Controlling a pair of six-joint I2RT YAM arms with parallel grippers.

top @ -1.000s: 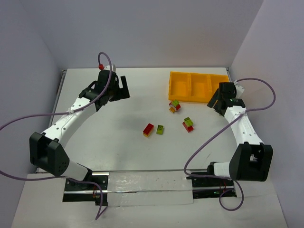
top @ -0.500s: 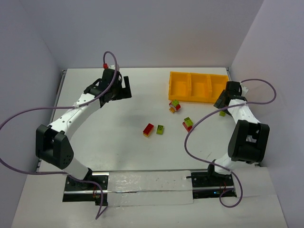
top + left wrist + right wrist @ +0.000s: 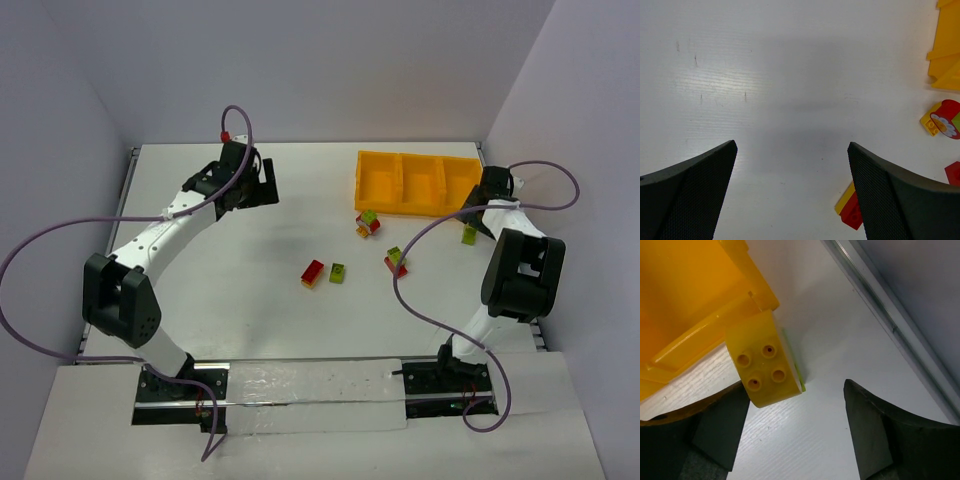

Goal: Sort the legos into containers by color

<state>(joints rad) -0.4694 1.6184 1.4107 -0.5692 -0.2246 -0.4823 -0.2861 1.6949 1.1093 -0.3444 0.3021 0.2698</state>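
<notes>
A white surface [image 3: 250,240] between pale purple walls is shown from above. An orange-yellow tray [image 3: 400,207] with three square compartments in a row is placed at the upper right.

Four groups of legos are scattered on the surface, below and to the left of the tray. A lime, red and yellow cluster [image 3: 368,222] is set just under the tray's lower left corner. A lime-on-red pair [image 3: 396,262] is found lower down. Further left, a single lime brick [image 3: 338,272] and a red-and-yellow pair [image 3: 313,272] are laid just beside each other.

The left gripper [image 3: 265,188] is held at the upper left of centre, well apart from the tray. In its wrist view [image 3: 792,200] the jaws are spread wide with only bare surface between them. The red-and-yellow pair [image 3: 849,209] is glimpsed beside the lower-right jaw, and the cluster [image 3: 941,120] at the right edge.

The right gripper [image 3: 474,216] is held by the tray's lower right corner. In its wrist view [image 3: 795,440] the jaws are released and stand apart. A yellow-and-lime brick [image 3: 767,372] is seen just beyond them, tipped with its studs facing the camera, close against the tray's corner [image 3: 700,315]. It is near the lower-left jaw, though contact cannot be told. From above, this brick [image 3: 468,235] is seen on the surface outside the tray. A metal rail [image 3: 880,305] is shown along the surface's edge.
</notes>
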